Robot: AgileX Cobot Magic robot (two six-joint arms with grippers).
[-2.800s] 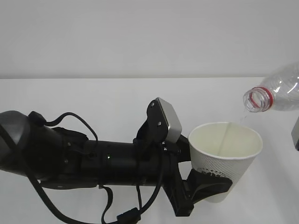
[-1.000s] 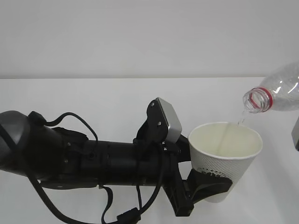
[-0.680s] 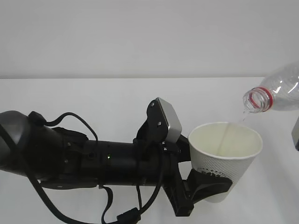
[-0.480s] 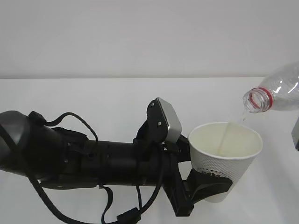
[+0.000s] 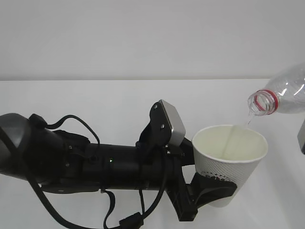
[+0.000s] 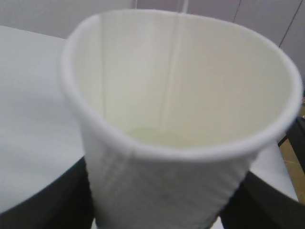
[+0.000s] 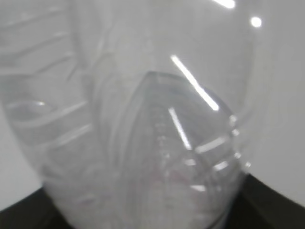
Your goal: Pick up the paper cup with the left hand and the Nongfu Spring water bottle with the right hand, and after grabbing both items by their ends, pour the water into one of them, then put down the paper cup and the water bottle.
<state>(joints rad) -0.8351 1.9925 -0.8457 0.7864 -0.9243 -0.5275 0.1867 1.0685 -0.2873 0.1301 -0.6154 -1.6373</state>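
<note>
Lighting's bright and flat, whites nearly washed out, so the worktop (image 5: 95, 100) barely separates from the wall behind it. Only faint, soft shadow under the paper cup (image 5: 228, 160). The left wrist shot is soft all over, the cup filling it. The right wrist shot is pure blur, with streaky ceiling-light glare on the bottle (image 7: 143, 124).

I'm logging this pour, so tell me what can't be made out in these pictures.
- Exterior view: most of the bottle and all of the right arm, cut off by the right edge.
- Left wrist view: the cup fills the frame; the water level is unclear.
- Right wrist view: the bottle is a blur and hides the jaws.
</note>
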